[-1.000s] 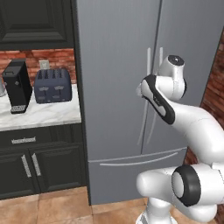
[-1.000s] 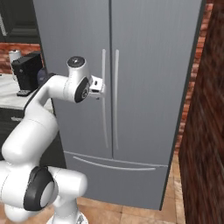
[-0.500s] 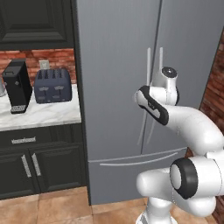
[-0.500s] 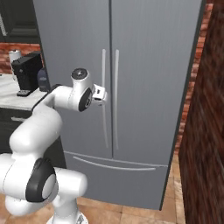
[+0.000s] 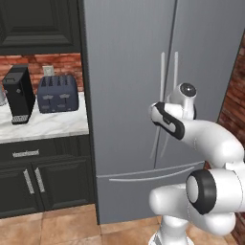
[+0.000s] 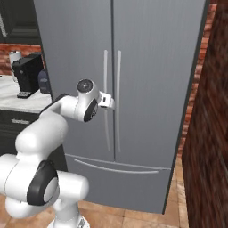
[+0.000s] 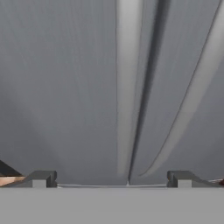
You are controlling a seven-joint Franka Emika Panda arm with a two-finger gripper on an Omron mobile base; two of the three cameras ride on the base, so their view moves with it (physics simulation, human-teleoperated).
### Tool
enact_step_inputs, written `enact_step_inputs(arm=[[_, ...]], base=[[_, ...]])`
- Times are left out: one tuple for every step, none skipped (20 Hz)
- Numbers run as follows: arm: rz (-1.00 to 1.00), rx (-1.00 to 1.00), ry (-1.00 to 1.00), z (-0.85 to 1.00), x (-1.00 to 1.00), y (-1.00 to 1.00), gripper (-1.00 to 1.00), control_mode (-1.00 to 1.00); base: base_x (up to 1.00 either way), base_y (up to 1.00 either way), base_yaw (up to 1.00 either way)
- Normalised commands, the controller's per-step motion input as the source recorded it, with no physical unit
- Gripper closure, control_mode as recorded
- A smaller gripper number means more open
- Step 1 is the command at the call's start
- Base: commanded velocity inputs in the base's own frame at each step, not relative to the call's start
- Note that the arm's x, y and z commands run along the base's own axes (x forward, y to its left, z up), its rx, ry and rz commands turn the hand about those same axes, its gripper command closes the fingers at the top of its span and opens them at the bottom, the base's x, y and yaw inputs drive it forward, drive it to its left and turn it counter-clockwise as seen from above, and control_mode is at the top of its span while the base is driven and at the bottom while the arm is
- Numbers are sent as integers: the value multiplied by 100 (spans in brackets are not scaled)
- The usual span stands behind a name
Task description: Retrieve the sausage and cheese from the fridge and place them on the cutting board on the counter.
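Observation:
The grey steel fridge (image 6: 147,67) stands with both doors closed, so the sausage and the cheese are hidden. My gripper (image 6: 110,102) is still a short way off from the left door's long handle (image 6: 105,89), at about mid-door height. In the hand view the gripper (image 7: 111,179) is open, its two fingertips (image 7: 41,179) set wide on either side of a pale straight handle (image 7: 127,87); nothing is held. A second, curved handle (image 7: 192,96) runs to the right of it. The cutting board is out of view.
A white marble counter (image 5: 43,127) lies left of the fridge, carrying a dark toaster (image 5: 58,93) and a black coffee machine (image 5: 19,93) over dark cabinets (image 5: 43,177). A brick wall (image 6: 209,111) closes in on the fridge's right side.
The arm has come down and reached forward, bringing the hand closer to the fridge's door handles. The jaws have stayed open.

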Motion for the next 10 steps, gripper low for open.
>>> enact_step_inputs(arm=[[0,0,-7,0,4,-7,-100,-100],[0,0,-6,0,1,-1,-100,-100],[0,0,-3,0,11,0,-100,-100],[0,0,-2,0,15,0,-100,-100],[0,0,-1,0,19,0,-100,-100],[0,0,0,0,23,0,-100,-100],[0,0,0,0,25,0,-100,-100],[0,0,0,0,29,0,-100,-100],[0,0,0,0,26,0,-100,-100],[0,0,0,0,24,0,-100,-100]], base=[[0,0,0],[0,0,0],[0,0,0],[0,0,0],[0,0,0],[0,0,0],[0,0,0],[0,0,0],[0,0,0],[0,0,0]])
